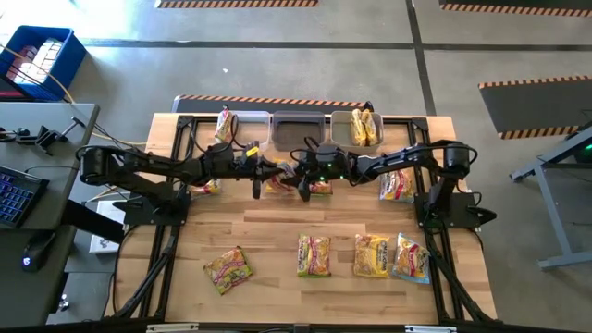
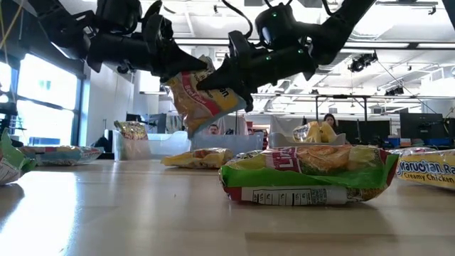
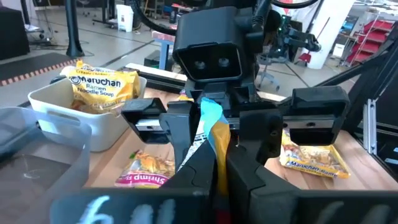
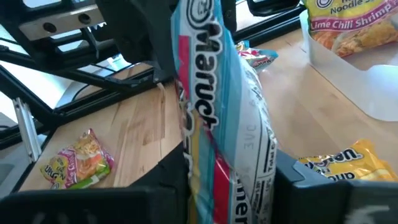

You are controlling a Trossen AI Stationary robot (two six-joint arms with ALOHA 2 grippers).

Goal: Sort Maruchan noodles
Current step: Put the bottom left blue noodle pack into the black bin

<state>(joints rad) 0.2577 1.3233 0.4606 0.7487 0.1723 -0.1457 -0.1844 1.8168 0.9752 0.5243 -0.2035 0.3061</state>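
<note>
Handover in mid-air was the step in hand, judging by the pictures. From the left, the left gripper point(image 2: 186, 71) had its jaws pressed together on one edge of a Maruchan noodle packet point(image 2: 202, 99), holding it well above the wooden worktop point(image 1: 277, 231) near the middle of its far side. From the right, the right gripper point(image 2: 220, 82) met the same packet, its jaws set on either side of it; whether they had fully clamped could not be told, though in the right wrist view the packet point(image 4: 217, 124) stood upright between its own dark fingers.

To do this well, the right jaws should have been firm on the packet before the left jaws let go, and the release should have been clean, with no tugging, since the thin plastic could tear or slip.

Along the far edge sat three clear bins: the left bin point(image 1: 242, 122) held one packet, the middle bin point(image 1: 298, 125) looked bare, and the right bin point(image 1: 344, 125) held yellow packets. Loose packets lay elsewhere on the worktop: a green-red packet point(image 1: 228, 269) near the front left, three more towards the front right, and others under and beside the arms.
</note>
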